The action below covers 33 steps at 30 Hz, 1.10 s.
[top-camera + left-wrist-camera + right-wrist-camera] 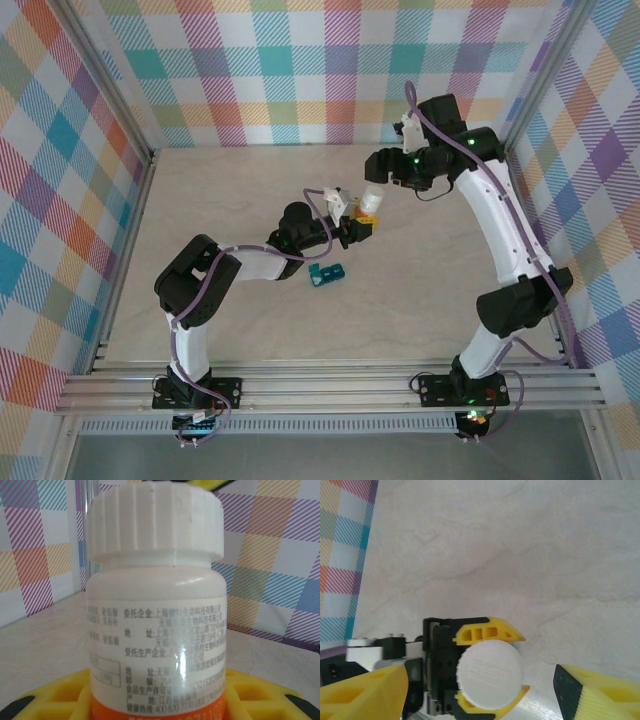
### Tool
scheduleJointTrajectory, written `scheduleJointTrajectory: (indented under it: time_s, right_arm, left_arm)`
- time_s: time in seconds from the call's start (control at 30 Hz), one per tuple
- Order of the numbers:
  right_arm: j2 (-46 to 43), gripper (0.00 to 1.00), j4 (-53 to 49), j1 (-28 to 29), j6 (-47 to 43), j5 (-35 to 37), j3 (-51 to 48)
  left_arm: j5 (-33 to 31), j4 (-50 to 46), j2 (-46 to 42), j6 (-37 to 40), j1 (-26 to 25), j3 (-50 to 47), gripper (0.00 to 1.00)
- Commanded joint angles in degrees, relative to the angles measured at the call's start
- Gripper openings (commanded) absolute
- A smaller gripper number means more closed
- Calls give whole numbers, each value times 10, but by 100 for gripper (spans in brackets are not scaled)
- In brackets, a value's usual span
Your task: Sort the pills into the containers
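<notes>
So, uncapping: left gripper [360,228] clamps white orange-banded plastic bottle [155,630].
Right gripper [382,183] wide above; next pinch ribbed cap [490,667], twist.

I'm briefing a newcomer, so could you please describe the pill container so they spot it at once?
Look at the middle of the pale table. Close to the left gripper, which holds a white bottle, a small strip of joined compartments lies. Unlike the bottle, it is teal.
</notes>
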Motion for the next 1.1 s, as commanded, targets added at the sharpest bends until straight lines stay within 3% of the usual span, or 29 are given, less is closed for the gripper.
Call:
scheduleJointTrajectory:
  time_s: [0.0, 0.2, 0.57, 1.07]
  right_arm:
    - [20, 78, -56, -2, -64, -67, 32]
    - [44, 76, -74, -2, -77, -70, 40]
    - [54, 60, -82, -2, -81, -75, 26]
    - [57, 59, -72, -1, -77, -77, -1]
  left_arm:
    - [18, 14, -23, 10, -3, 13, 0]
    - [19, 14, -21, 8, -2, 15, 0]
    - [16, 13, -20, 9, -3, 16, 0]
    - [16, 12, -17, 8, -2, 17, 0]
